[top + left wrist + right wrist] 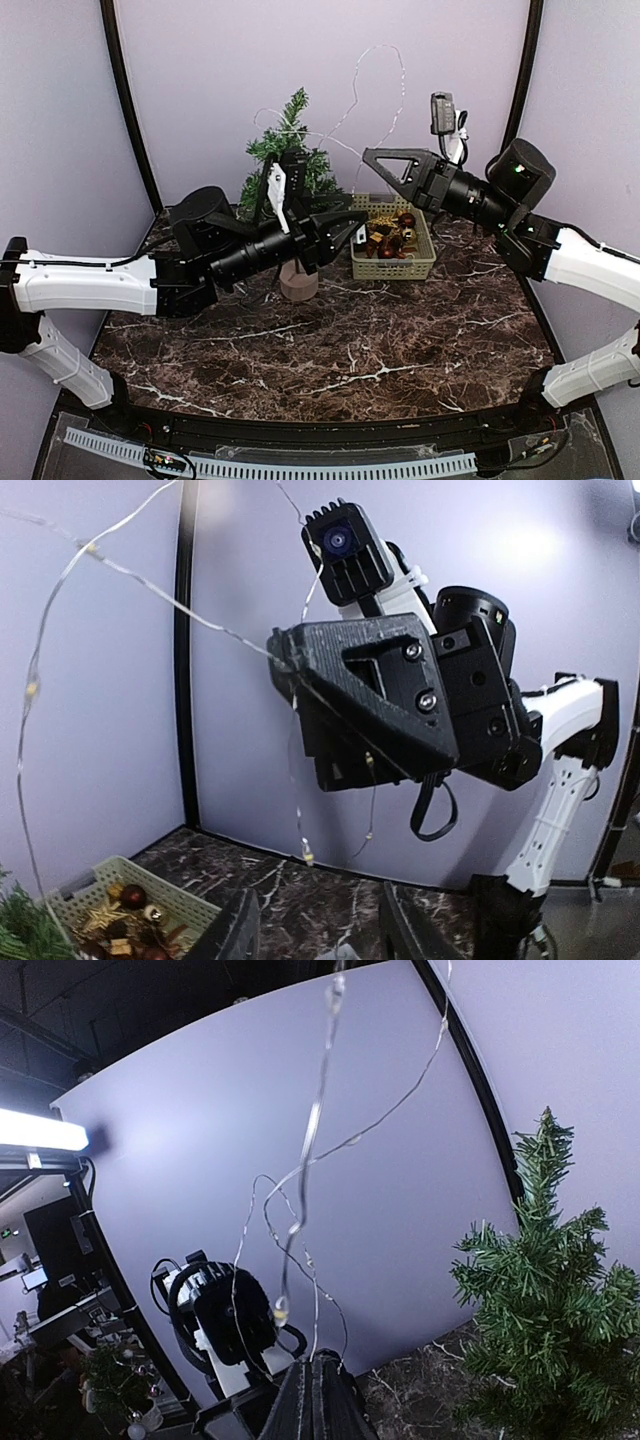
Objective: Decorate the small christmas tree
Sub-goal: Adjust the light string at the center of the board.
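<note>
Top view, left to right. My left gripper (pixel 352 228) reached across the dark brown white-veined marble table (pixel 330 350) and hung above it, just in front of the small christmas tree (pixel 290 150). In the left wrist view its two fingers (pixel 240 930) stood partly apart, and I saw a small white thing between them. The bristly dark-green tree stood upright on its round tan stump-like base (pixel 298 282) at the back of the table, left of centre. Just right of the base lay a pale green slotted plastic basket (pixel 395 268) of brown and gold baubles (pixel 392 235). Above the basket my right gripper (pixel 372 156) was raised, jaws pressed together on a thin silver fairy-light wire (pixel 180 602) that looped upward against the lilac wall.
</note>
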`<move>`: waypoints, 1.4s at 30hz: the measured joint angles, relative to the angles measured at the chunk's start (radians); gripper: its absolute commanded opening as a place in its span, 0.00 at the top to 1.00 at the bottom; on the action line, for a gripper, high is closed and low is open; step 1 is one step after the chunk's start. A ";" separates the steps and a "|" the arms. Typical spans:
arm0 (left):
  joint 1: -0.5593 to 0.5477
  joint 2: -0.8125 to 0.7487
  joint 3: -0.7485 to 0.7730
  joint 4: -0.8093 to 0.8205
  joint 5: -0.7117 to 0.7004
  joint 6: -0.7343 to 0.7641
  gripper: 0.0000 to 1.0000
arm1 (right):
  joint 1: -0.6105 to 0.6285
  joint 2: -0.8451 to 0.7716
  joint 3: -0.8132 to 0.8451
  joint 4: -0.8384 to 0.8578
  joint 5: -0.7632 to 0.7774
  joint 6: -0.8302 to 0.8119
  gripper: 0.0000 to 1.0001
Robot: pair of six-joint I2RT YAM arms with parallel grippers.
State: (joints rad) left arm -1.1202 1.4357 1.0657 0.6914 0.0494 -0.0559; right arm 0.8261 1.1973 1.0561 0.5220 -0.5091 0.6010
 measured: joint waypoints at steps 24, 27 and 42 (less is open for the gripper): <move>0.023 -0.124 -0.046 -0.338 0.029 -0.098 1.00 | 0.011 -0.187 -0.093 -0.380 0.447 -0.087 0.40; 0.023 -0.183 -0.053 -0.518 0.051 -0.118 1.00 | 0.011 -0.275 -0.147 -0.506 0.639 -0.069 0.26; 0.025 -0.110 0.114 -1.171 0.245 -0.180 1.00 | 0.006 -0.359 -0.204 -0.729 0.378 -0.121 0.17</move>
State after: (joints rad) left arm -1.0954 1.3254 1.1797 -0.4797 0.2943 -0.2363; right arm 0.8322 0.8383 0.8520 -0.2066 -0.1307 0.4805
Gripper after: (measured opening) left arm 0.009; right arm 0.884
